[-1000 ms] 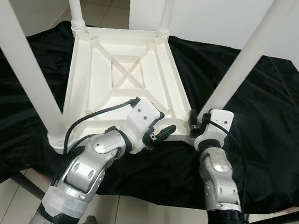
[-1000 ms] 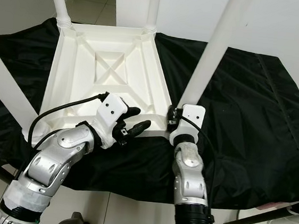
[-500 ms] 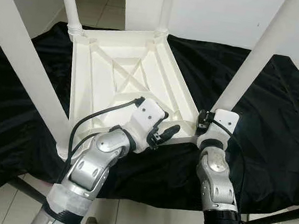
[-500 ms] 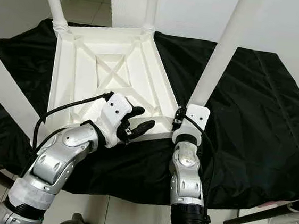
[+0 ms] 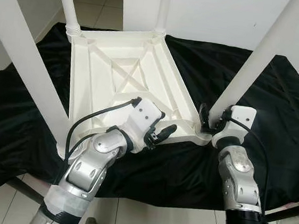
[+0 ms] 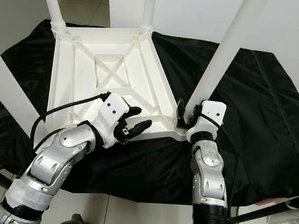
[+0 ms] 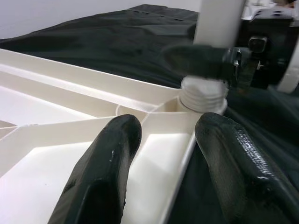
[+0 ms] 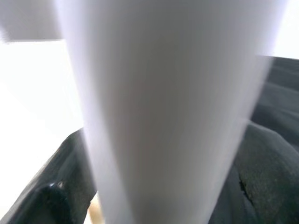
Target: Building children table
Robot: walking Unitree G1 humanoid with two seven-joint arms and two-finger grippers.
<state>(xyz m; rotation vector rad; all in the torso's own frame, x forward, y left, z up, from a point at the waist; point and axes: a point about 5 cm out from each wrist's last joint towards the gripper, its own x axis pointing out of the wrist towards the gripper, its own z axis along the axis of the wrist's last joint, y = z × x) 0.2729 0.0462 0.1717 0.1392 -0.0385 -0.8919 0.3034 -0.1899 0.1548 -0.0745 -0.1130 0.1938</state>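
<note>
Right gripper (image 5: pixel 211 120) clamps table leg (image 5: pixel 256 62) at corner.

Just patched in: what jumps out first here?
A white table lies upside down on a black cloth, its four legs pointing up. The right gripper is clamped on the base of the near right leg. The left gripper hovers open over the table's near edge.

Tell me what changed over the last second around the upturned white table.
The right claw, closed around the near right white plastic table leg just above its socket, swung its wrist outward to the robot's right. The upturned white plastic table top turned slightly on the black cloth. The left claw kept hovering open over the near edge, holding nothing.
</note>
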